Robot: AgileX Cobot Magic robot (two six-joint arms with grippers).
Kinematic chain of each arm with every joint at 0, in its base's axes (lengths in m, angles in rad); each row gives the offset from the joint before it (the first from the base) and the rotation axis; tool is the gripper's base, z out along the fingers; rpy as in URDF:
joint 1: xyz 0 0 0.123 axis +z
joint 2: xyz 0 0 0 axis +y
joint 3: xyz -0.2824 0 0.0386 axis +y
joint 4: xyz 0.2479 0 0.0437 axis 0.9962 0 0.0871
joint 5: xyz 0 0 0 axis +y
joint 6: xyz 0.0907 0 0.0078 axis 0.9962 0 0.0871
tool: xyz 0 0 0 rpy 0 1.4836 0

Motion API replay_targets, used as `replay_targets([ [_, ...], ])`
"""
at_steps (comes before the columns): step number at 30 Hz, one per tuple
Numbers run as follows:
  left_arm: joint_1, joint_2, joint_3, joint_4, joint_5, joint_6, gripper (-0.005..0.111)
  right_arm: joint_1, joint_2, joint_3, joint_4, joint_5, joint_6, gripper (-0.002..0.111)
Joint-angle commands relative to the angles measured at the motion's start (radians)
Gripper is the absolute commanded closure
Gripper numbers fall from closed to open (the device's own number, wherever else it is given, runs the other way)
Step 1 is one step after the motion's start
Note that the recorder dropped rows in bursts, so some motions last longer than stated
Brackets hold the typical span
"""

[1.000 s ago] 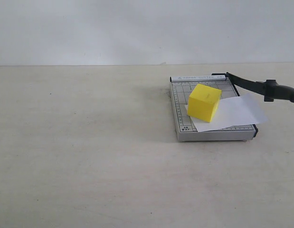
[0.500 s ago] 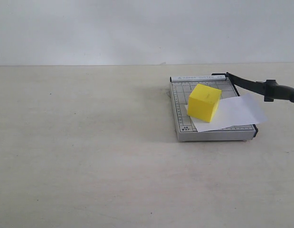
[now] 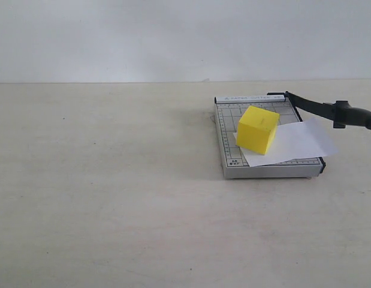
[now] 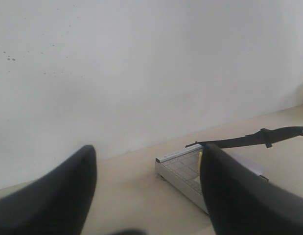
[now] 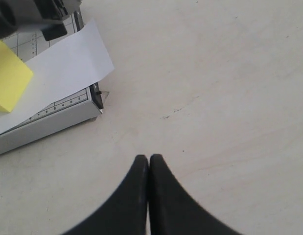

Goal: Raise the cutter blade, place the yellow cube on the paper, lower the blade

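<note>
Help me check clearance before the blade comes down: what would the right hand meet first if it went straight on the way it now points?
Probably the bare table. The shut right hand points at open tabletop, with the trimmer base off to one side; depth is unclear.

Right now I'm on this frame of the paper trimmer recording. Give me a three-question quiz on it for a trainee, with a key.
1. Which is shut, the left claw or the right claw?
2. True or false: the cutter blade lies flat along the trimmer base.
3. What does the yellow cube rest on? A the right claw; B the paper; C the cutter blade.
Key: 1 the right claw; 2 false, it is raised; 3 B.
</note>
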Motion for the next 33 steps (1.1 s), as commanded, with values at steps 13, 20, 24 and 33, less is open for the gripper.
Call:
replay_targets([
  [13,-0.003,0.0,0.005,0.011,0.095,-0.011,0.05,-0.001,-0.001,0.005,-0.007,0.003,-0.01,0.109],
  [20,-0.003,0.0,0.042,-0.053,0.111,-0.011,0.055,-0.001,-0.001,0.005,-0.007,0.002,-0.012,0.109],
  [24,-0.003,0.0,0.067,-0.101,0.111,-0.011,0.055,-0.001,-0.001,0.005,-0.007,0.002,-0.012,0.109],
  [33,-0.003,0.0,0.108,-0.118,0.147,-0.011,0.09,-0.001,-0.001,0.005,-0.007,0.002,-0.012,0.109],
])
